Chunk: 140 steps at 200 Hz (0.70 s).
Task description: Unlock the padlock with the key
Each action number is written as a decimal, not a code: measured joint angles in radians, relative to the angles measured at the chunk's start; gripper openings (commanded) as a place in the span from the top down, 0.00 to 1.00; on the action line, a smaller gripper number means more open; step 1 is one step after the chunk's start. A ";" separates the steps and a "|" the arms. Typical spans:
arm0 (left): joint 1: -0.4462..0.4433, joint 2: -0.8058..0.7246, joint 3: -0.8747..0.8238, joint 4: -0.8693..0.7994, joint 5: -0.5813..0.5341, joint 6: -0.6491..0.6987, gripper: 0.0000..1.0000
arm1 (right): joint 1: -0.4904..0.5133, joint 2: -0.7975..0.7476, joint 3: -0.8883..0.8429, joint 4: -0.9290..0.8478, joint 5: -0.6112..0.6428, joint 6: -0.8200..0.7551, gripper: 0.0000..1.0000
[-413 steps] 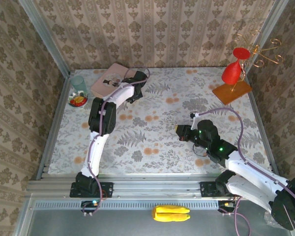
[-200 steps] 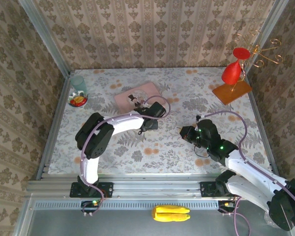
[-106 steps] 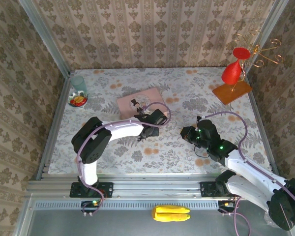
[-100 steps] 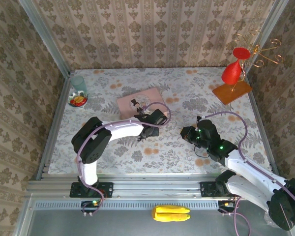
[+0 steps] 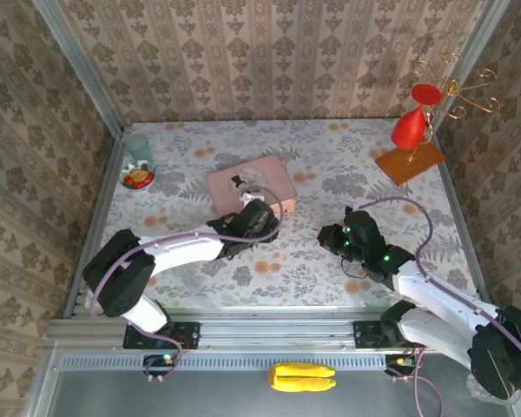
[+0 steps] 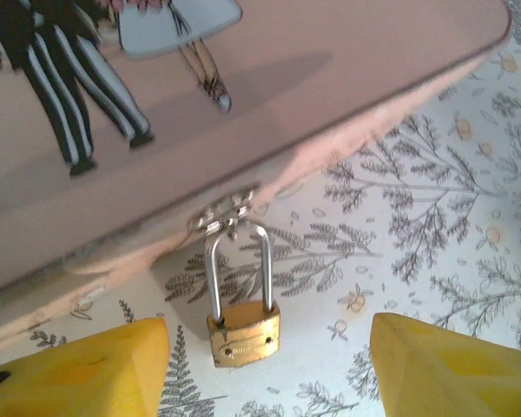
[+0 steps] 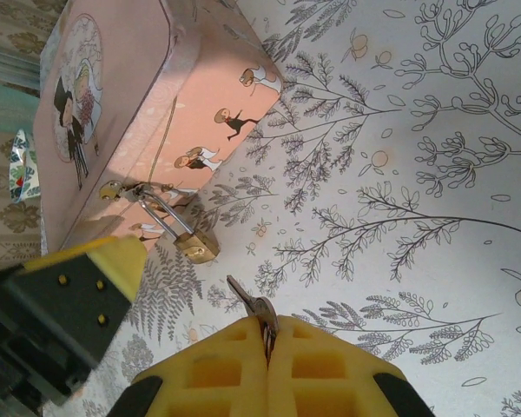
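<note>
- Nearest me, a yellow object [image 5: 302,377] lies on the ledge in front of the arm bases.
- Right claw [image 7: 267,334]: its yellow pads are pressed tight together on the key [image 7: 252,308]. The key's blade sticks out past the tips and points toward the padlock [image 7: 195,245]. It is near the padlock but not touching it.
- From above, the right claw sits low over the bench [image 5: 286,269], right of centre.
- Left claw [image 5: 260,219]: spread wide and gripping nothing. In its wrist view the yellow fingers [image 6: 78,369] stand either side of the padlock, and neither touches it.
- The padlock hangs at the near side of the pink tin [image 6: 286,104].
- Its silvery shackle [image 6: 239,269] runs through the hasp [image 6: 226,208] on the tin's edge. Both legs go into the brass body, so it looks locked.
- The pink tin lies flat at mid-bench, picture side up, just beyond the left claw.
- Far left corner: a pale green cup [image 5: 139,145], with a small bowl [image 5: 137,178] of coloured bits just in front of it.
- Far right: a red object [image 5: 410,129] on a wooden board [image 5: 410,162], with a gold wire stand [image 5: 460,87] behind it. I can't tell what the red object is.
</note>
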 measured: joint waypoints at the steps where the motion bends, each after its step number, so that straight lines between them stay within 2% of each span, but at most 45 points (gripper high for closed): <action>1: 0.001 -0.002 -0.006 0.006 0.003 0.002 0.36 | 0.000 0.001 0.000 0.001 0.000 0.000 1.00; 33: 0.082 -0.056 -0.192 0.235 0.196 0.075 0.36 | -0.002 0.006 0.001 0.015 -0.005 -0.004 1.00; 75: 0.165 -0.061 -0.217 0.364 0.359 0.118 0.35 | -0.002 0.007 0.001 0.025 -0.008 -0.003 1.00; 96: 0.181 -0.050 -0.218 0.389 0.399 0.117 0.35 | -0.002 0.007 0.001 0.035 -0.018 -0.003 1.00; 140: 0.182 0.031 -0.190 0.370 0.408 0.116 0.36 | -0.002 0.007 0.001 0.046 -0.023 -0.003 1.00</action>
